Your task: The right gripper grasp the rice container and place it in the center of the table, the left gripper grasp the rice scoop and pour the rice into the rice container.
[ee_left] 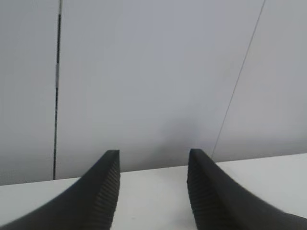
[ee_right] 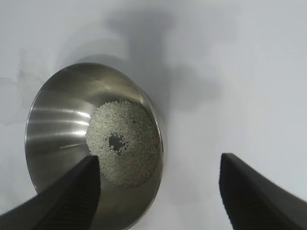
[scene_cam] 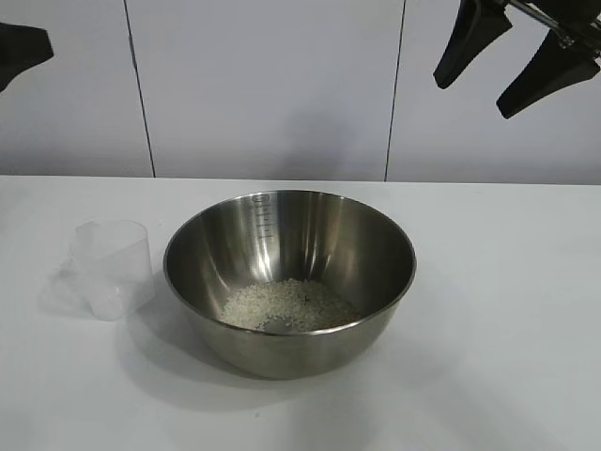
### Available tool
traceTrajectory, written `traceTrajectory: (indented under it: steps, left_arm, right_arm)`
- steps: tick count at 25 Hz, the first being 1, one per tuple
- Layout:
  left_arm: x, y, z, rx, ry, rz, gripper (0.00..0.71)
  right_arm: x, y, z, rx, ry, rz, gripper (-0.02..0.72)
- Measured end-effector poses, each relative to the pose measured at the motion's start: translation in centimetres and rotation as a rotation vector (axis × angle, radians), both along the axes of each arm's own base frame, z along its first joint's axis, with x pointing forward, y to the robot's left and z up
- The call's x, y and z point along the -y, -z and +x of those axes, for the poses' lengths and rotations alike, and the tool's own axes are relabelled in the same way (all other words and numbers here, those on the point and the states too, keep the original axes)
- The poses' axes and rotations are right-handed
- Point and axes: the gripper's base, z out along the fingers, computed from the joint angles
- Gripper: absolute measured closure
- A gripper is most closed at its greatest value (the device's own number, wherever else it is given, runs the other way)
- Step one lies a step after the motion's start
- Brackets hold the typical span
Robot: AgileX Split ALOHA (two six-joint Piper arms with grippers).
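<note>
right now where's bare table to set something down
Free: the wide stretch of table to the right of the rice container, and the strip behind it up to the wall. Crowded: left of the bowl, where the rice scoop stands close beside it.

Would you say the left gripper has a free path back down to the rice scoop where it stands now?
Probably yes. The rice scoop stands alone on the table, just beside the rice container. The left gripper hangs open above that side, with nothing between them.
</note>
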Motion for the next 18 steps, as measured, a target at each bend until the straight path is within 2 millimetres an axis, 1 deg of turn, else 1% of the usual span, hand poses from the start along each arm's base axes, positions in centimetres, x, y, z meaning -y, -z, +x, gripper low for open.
traceTrajectory:
  steps: [3, 8, 14, 16, 18]
  left_arm:
    - [0.4, -2.0, 1.9, -0.079, 0.028, -0.005, 0.322]
    - [0.7, -4.3, 3.8, -0.21, 0.061, 0.08, 0.293]
    - [1.1, -7.2, 4.7, -0.304, 0.106, 0.08, 0.285]
    - [1.2, -7.8, 4.8, -0.312, 0.126, 0.101, 0.284]
    - [1.3, -7.9, 4.8, -0.319, 0.137, 0.115, 0.284]
  right_arm:
    - [0.0, 0.0, 0.0, 0.0, 0.0, 0.0, 0.218]
    - [0.0, 0.0, 0.0, 0.0, 0.0, 0.0, 0.218]
    - [0.0, 0.0, 0.1, 0.007, 0.003, 0.0, 0.218]
    - [0.0, 0.0, 0.1, 0.007, 0.003, 0.0, 0.218]
    - [0.0, 0.0, 0.1, 0.007, 0.001, -0.001, 0.218]
